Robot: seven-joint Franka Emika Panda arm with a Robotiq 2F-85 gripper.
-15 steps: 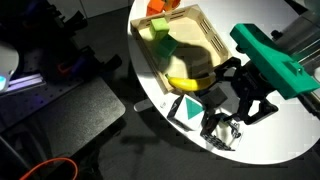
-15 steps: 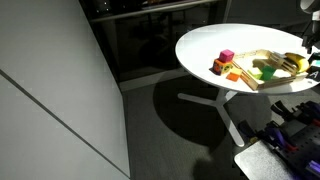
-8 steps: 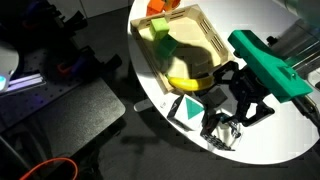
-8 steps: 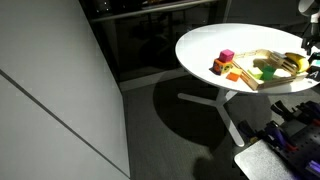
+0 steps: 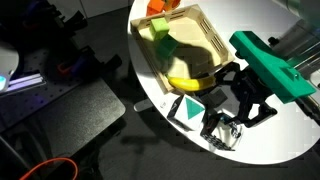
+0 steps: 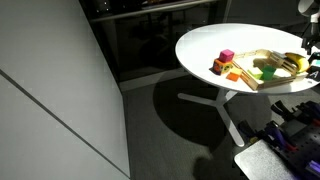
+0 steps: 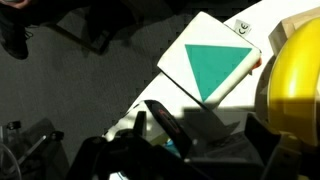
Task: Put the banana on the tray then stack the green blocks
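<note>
Nothing on the table (image 5: 285, 150) had shifted against a second earlier; only the arm's green housing had wavered slightly and returned.

Item 1, banana (image 5: 193, 80): lay partly outside the tray (image 5: 200, 40), at the tray end closest to the table's near edge, curved across the low wall. It also filled the right margin of the wrist view (image 7: 295, 85). Judged not yet placed; first step outstanding.

Item 2, gripper (image 5: 240, 95): hung just beside the banana's end, over the table beyond the tray. Jaws stood apart with nothing between them.

Item 3, green blocks (image 5: 165, 42): both sat on the tray's far end, toward the table's far edge. The paler one sat just beside the brighter one, apparently side by side rather than one upon the other. Judged not yet stacked; second step outstanding.

Item 4, white-faced block with teal triangle (image 5: 187, 108): flat on the table, near its edge, just beyond the tray's banana end; not part of the task.
</note>
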